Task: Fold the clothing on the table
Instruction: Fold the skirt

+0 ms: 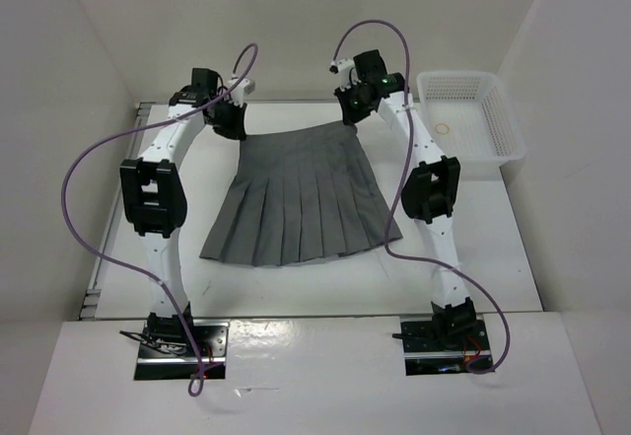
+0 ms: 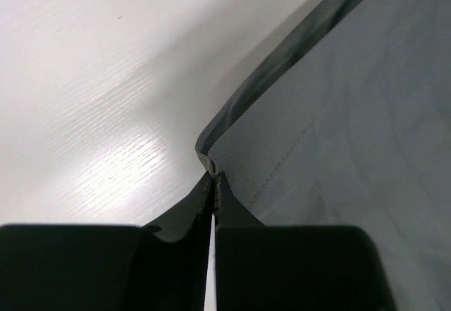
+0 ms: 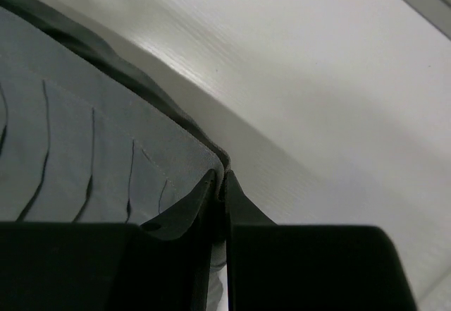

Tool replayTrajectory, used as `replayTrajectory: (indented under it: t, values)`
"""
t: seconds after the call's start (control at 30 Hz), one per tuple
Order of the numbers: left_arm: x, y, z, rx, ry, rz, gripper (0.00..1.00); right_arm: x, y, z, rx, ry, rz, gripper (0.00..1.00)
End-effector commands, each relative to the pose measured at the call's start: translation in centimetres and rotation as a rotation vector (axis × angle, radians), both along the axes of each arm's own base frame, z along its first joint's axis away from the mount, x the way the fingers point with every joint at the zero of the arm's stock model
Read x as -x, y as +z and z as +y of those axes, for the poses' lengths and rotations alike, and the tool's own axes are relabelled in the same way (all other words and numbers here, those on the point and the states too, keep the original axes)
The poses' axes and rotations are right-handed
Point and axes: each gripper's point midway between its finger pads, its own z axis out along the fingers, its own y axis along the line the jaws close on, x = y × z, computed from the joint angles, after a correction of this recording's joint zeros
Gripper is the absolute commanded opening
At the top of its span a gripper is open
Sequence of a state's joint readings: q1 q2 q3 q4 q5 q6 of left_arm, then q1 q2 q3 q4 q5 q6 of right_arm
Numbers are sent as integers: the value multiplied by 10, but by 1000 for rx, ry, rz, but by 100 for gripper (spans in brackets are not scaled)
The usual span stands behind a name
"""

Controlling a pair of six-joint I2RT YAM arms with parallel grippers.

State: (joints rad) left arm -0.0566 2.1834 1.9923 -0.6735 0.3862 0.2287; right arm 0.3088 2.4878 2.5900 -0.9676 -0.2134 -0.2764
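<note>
Robotics lab, enclosed test cell. White table (image 1: 473,257) with metal rail edge, boxed in by bare white panels (image 1: 59,109) at 9, 12 and 3 o'clock. Two white-and-black arms (image 1: 153,198) bolted to metal plates (image 1: 182,351) at 6 o'clock, trailing purple cables (image 1: 65,188). White mesh basket (image 1: 508,134) at 2 o'clock. Flat, even lighting.

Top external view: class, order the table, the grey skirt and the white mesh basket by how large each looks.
1. table: largest, spanning most of the view.
2. grey skirt: clearly smaller, spread over the table's middle.
3. white mesh basket: smallest, at the far right.
</note>
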Motion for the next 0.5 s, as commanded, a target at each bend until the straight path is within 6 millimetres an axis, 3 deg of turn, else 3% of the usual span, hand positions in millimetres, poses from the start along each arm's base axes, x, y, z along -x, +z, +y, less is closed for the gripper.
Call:
replayTrajectory:
  t: [0.0,0.13,0.17,0.2,0.23,0.27,0.3,0.33,0.37,0.4,0.43,0.47]
  values:
    - [6,58,-1,34,-1,-113,4,9,90,8,-42,6,-177,10]
    - [20,86,1,46,-12,-166,4,25,105,8,-40,24,-195,10]
    - [23,89,0,47,-28,-175,4,30,93,6,-22,33,-169,10]
    - [29,94,0,47,-28,-182,4,33,109,3,-28,26,-207,10]
    - [33,95,1,41,-34,-178,4,36,109,1,-23,32,-213,10]
    - [36,96,1,33,-43,-184,4,44,94,2,-3,32,-181,9]
    - [41,103,2,28,-50,-199,4,50,107,-1,-2,42,-210,9]
    - [49,94,2,28,-49,-169,4,52,108,-2,-5,42,-220,9]
    - [52,91,4,14,-52,-167,4,58,92,-8,24,40,-190,9]
    - [56,93,7,-7,-54,-178,4,65,102,-13,36,41,-217,9]
    - [60,91,8,-14,-63,-174,4,71,87,-16,50,48,-195,9]
    - [69,83,11,-25,-54,-153,4,74,86,-21,67,31,-199,8]
